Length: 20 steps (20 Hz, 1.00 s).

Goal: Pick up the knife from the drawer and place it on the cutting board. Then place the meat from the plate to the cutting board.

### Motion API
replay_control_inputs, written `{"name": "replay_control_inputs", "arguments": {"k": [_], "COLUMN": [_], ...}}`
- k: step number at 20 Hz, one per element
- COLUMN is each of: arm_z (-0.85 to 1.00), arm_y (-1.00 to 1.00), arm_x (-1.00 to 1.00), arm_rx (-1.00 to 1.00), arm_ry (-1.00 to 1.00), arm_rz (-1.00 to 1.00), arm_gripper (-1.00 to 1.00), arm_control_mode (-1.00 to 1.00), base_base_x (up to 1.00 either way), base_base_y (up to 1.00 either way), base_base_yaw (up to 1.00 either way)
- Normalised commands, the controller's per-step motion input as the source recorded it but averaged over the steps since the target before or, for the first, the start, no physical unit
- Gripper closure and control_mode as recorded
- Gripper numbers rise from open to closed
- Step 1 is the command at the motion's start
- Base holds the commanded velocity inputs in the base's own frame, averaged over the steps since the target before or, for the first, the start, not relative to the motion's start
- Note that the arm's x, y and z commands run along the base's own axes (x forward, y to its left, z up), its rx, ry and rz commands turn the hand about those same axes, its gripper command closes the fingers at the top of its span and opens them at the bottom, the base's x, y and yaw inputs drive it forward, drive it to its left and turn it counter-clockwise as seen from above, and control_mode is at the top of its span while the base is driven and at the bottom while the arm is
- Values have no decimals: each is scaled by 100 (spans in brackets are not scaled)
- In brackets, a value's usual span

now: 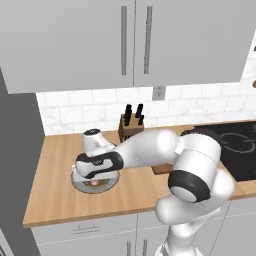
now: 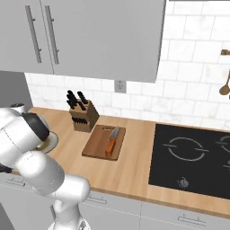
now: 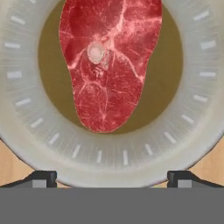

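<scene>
Right base view: knife point(image 2: 111, 141) on cutting board point(image 2: 96, 146), wooden counter point(image 2: 134, 170); fingers point(image 3: 41, 178) apart

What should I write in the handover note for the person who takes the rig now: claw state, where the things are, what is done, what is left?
Claw: open, holding nothing, poised right above the plate, fingertips wide apart near its rim.
Knife: lying on the cutting board, orange handle toward the counter's front. This step is done.
Meat: lying on the plate's brown centre, not gripped yet.
Plate: on the wooden counter, left of the knife block.
Left: lower, close on the meat, carry it to the cutting board and set it down beside the knife.
</scene>
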Motion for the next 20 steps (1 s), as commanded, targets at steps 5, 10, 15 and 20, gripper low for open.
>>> {"name": "replay_control_inputs", "arguments": {"k": [5,10,15,20], "arm_z": [-15,-10,-16,-17], "arm_y": [0,2,13,12], "arm_x": [27,25,27,26], "arm_rx": [0,0,-1,-1], "arm_ry": [1,0,0,0], "arm_rz": [0,0,0,0], "arm_gripper": [-100,-100,-100,-100], "arm_control_mode": [-100,-100,-100,-100], "base_base_x": [0,0,0,0], "base_base_y": [0,0,0,0], "base_base_yaw": [0,0,0,0]}}
